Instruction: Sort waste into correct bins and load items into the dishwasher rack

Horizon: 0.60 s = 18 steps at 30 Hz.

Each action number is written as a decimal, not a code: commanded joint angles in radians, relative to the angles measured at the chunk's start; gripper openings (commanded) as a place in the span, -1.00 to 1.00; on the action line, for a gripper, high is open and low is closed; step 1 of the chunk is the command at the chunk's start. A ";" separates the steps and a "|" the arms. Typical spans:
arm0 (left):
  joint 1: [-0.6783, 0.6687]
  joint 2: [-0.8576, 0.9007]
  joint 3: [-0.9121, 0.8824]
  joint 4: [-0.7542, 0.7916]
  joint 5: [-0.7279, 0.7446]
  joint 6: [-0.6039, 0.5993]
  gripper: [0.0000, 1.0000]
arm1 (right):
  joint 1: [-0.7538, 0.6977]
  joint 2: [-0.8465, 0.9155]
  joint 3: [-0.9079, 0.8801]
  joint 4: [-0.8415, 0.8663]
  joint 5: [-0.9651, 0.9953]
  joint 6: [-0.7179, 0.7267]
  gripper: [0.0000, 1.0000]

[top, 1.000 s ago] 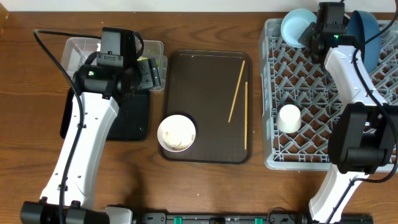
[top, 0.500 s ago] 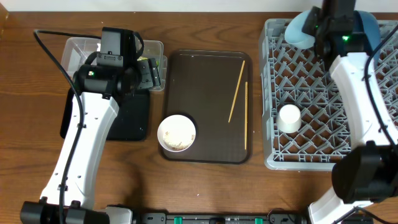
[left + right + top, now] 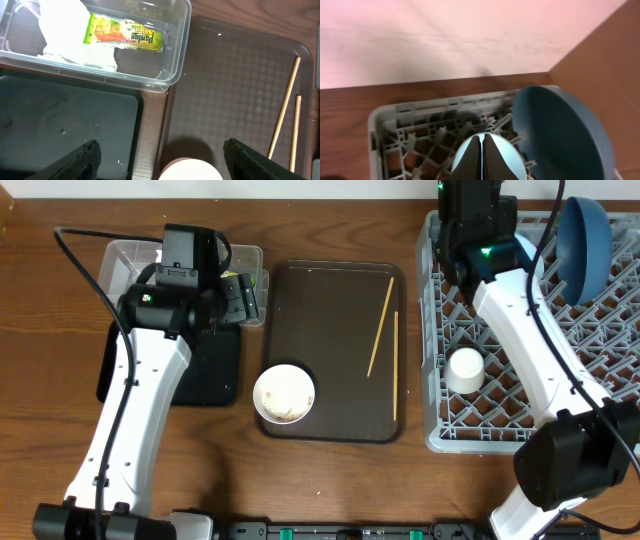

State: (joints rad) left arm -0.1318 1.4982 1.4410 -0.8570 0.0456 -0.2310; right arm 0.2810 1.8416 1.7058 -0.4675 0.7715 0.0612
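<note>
The white napkin (image 3: pixel 65 30) and yellow-green wrapper (image 3: pixel 125 32) lie in the clear tub (image 3: pixel 175 60), next to the black tray (image 3: pixel 65 125). My left gripper (image 3: pixel 170 160) is open and empty above the tub's near edge, left of the white bowl (image 3: pixel 284 393), which holds whitish scraps. Two chopsticks (image 3: pixel 380 325) lie on the brown tray. In the grey rack (image 3: pixel 500 330) stand the white cup (image 3: pixel 465 370) and the upright dark blue dish (image 3: pixel 585 240). My right gripper (image 3: pixel 482 145) is shut and empty just above the light blue bowl (image 3: pixel 507 160), which is hidden in the overhead view.
The dark brown serving tray (image 3: pixel 330 310) lies between the bins and the rack. The left arm (image 3: pixel 150 360) stretches over the black tray (image 3: pixel 215 375). A pink wall (image 3: pixel 445 35) rises behind the rack's far edge.
My right arm has swung left over the rack's far left corner and now covers the light blue bowl. The left arm has not moved.
</note>
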 commanded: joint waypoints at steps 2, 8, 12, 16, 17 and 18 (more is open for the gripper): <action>0.002 0.006 -0.013 -0.002 -0.005 0.016 0.63 | -0.025 0.005 0.003 -0.015 0.015 0.074 -0.98; 0.002 0.006 -0.013 -0.002 -0.005 0.016 0.62 | -0.094 0.001 0.003 -0.140 -0.215 0.188 -0.54; 0.002 0.006 -0.013 -0.002 -0.005 0.016 0.62 | -0.168 0.001 0.003 -0.258 -0.433 0.307 -0.01; 0.002 0.006 -0.013 -0.002 -0.005 0.016 0.63 | -0.265 0.001 0.003 -0.351 -0.662 0.381 0.21; 0.002 0.006 -0.013 -0.002 -0.005 0.016 0.63 | -0.282 0.000 0.003 -0.365 -0.694 0.392 0.22; 0.002 0.006 -0.013 -0.002 -0.005 0.016 0.62 | -0.299 0.000 0.003 -0.376 -0.721 0.396 0.22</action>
State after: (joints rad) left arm -0.1318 1.4982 1.4410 -0.8570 0.0456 -0.2310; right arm 0.0326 1.8416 1.7058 -0.8246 0.2527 0.3695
